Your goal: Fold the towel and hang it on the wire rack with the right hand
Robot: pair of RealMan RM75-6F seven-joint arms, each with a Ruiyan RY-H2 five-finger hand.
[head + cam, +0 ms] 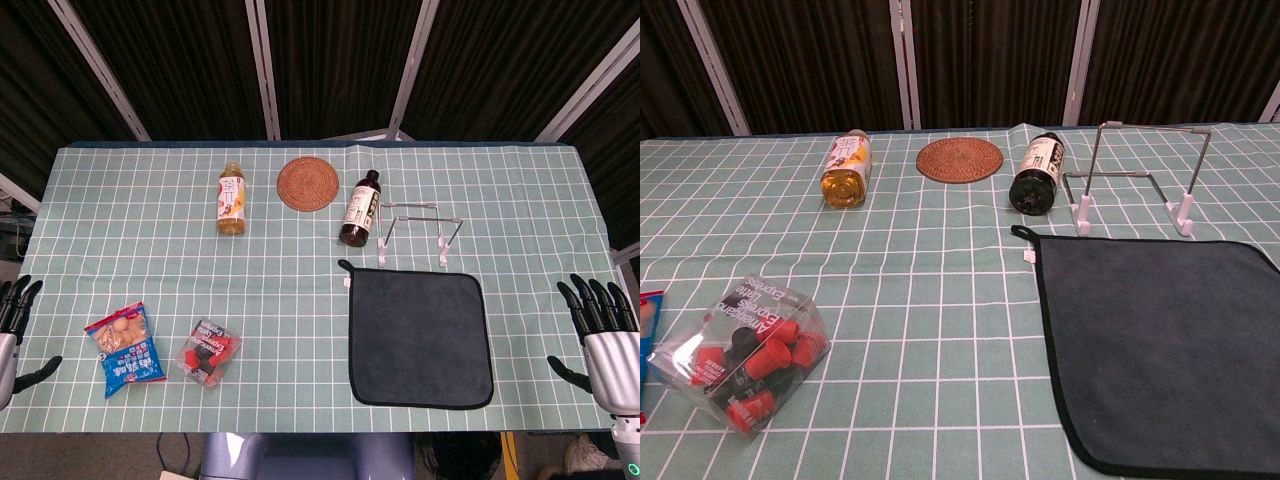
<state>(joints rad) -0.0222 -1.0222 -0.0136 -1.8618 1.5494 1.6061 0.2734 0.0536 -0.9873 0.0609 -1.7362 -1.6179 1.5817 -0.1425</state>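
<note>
The desk [150, 200], under a pale green grid-checked cloth, runs past the chest view's edges. One dark grey square towel [420, 338] with black trim lies flat and unfolded at 4 o'clock, its near corner cropped in the chest view. One silver wire rack [418, 232] stands at its 12 o'clock, just beside one dark brown bottle [361, 208]. The right hand [603, 335] and left hand [12, 325], each half cut off, hold nothing, fingers spread.

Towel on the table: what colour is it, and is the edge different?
Dark grey towel with a black edge trim, clearest in the chest view.
</note>
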